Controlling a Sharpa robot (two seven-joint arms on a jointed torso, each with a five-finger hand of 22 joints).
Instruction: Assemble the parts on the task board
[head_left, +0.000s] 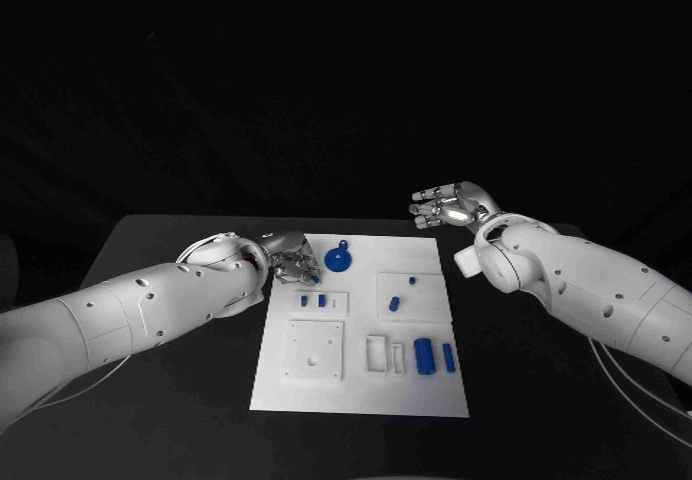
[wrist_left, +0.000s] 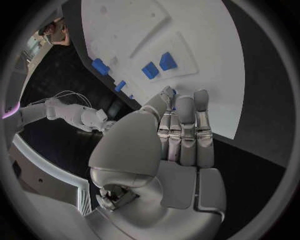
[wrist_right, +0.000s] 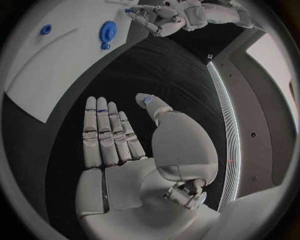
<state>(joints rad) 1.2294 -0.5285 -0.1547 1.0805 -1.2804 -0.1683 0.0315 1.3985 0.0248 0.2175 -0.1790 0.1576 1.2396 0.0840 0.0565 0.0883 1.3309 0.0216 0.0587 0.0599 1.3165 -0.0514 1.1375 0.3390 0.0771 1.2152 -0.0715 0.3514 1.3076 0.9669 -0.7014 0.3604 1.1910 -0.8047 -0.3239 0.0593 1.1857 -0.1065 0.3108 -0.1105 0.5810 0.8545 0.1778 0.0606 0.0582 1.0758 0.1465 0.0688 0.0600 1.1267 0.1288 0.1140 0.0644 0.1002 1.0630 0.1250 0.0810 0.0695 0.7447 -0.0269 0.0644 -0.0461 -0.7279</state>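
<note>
Parts lie on the board; the left hand pinches a small blue part at its far left corner, beside the gear. Right hand hovers empty, fingers apart, beyond the far right corner.

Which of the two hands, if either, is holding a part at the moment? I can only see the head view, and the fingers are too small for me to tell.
Observer: The right wrist view shows the left hand pinching a small blue part at its fingertips.
Operator: Thank you. And the right hand?
Observer: Its own wrist view shows the right hand with a bare palm and straight fingers, holding nothing.
Operator: Is the left hand over the board?
Observer: In the left wrist view its fingertips lie above the white task board, close to its edge.
</note>
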